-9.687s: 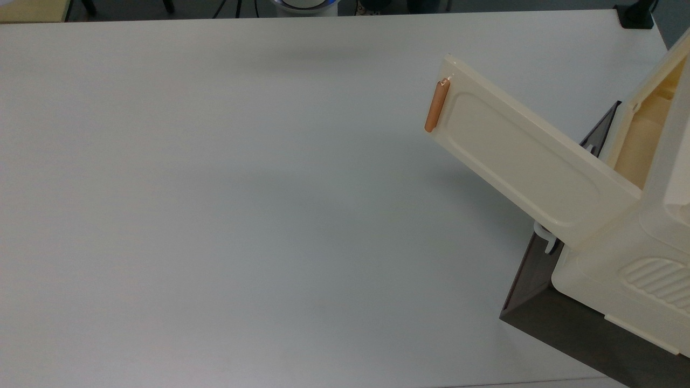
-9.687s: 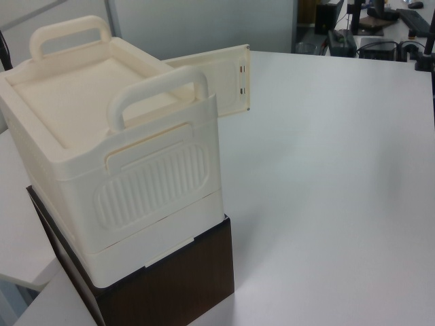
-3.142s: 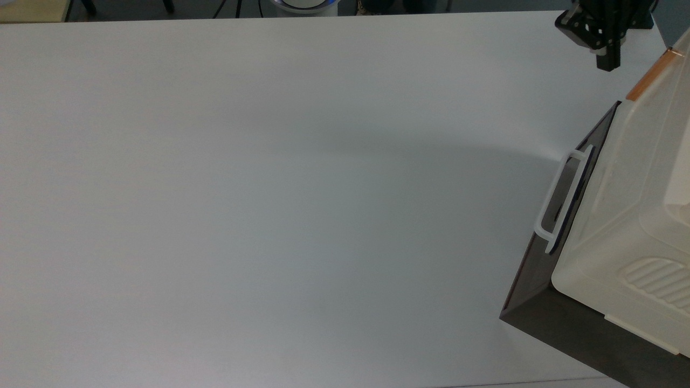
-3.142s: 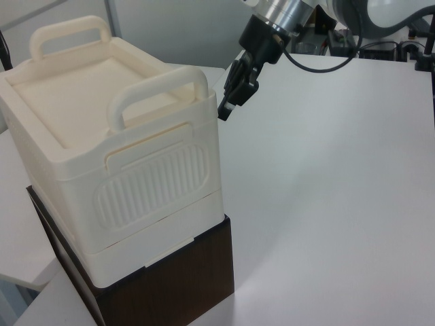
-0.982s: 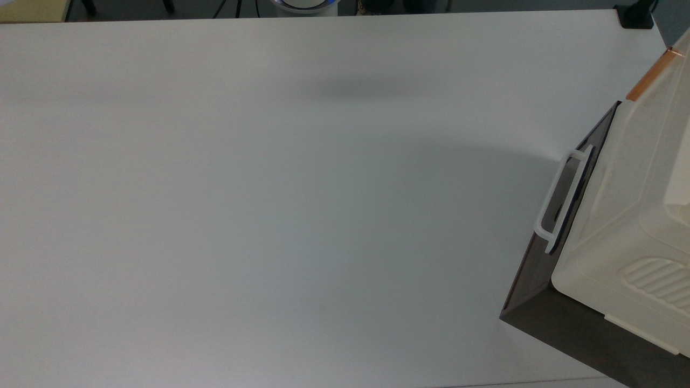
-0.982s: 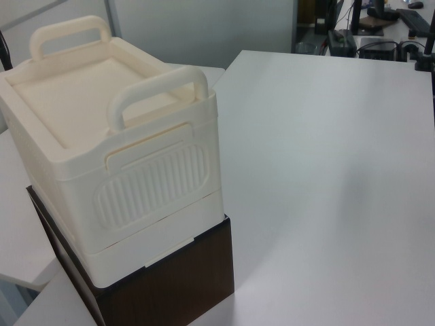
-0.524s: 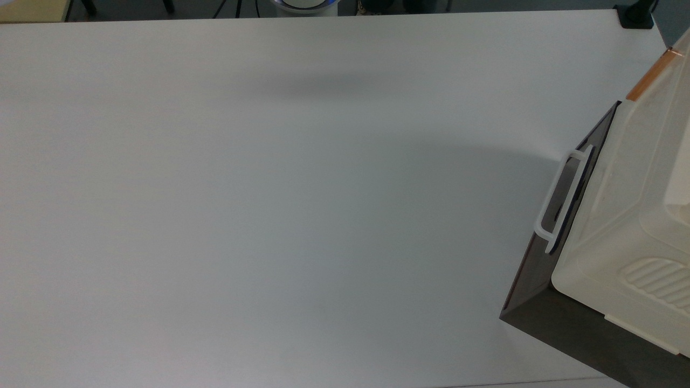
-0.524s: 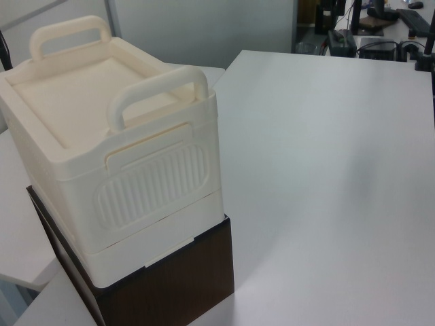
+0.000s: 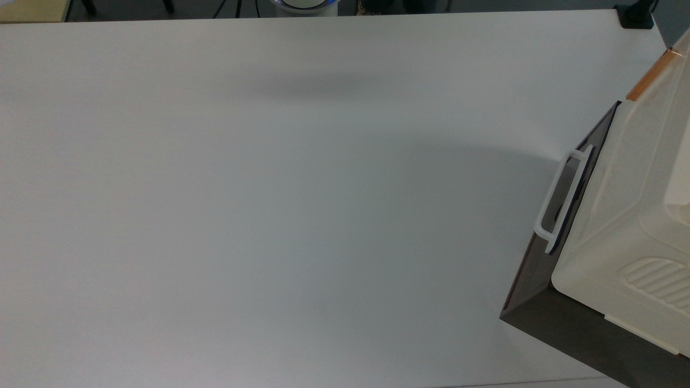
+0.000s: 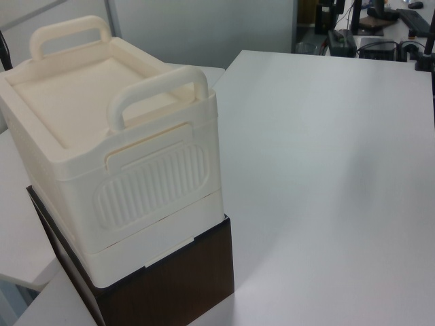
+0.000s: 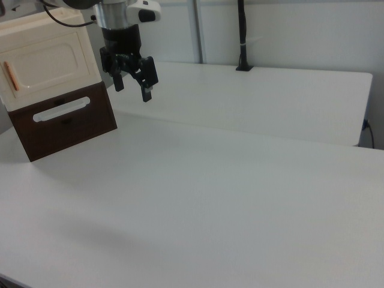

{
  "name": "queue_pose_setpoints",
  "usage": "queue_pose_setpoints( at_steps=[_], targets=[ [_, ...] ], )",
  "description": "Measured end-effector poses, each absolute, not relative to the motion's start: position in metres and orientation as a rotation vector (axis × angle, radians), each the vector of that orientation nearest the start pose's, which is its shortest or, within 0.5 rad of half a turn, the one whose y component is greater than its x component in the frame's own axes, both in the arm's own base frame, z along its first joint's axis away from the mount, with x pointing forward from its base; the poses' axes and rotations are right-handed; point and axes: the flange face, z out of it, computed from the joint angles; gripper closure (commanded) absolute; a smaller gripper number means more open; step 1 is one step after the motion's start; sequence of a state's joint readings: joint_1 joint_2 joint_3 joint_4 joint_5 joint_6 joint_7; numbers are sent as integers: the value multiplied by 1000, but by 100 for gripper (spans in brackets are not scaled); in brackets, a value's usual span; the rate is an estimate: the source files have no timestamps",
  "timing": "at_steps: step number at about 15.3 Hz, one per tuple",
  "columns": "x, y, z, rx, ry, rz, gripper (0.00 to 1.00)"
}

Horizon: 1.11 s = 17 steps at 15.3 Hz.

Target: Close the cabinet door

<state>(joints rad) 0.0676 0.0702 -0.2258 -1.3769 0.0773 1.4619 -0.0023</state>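
Swinging shut since earlier, the cabinet door (image 11: 47, 63) sits flush.

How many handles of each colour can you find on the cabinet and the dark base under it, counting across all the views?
Cream carry handles on top of the cabinet: 2
Orange-brown bar handle on the cabinet door: 1
White loop handle on the dark base: 1
Total: 4

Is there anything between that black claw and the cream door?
No. In the right view only bare air separates the gripper from the shut cabinet door.
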Motion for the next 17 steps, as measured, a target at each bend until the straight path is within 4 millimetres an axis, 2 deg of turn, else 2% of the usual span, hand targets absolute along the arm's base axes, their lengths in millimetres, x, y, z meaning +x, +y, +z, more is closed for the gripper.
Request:
queue_pose_setpoints(
  at_steps=[10, 17],
  targets=[
    [560, -71, 664, -3073, 216, -23, 0],
    [559, -79, 662, -3064, 228, -16, 0]
  ],
)
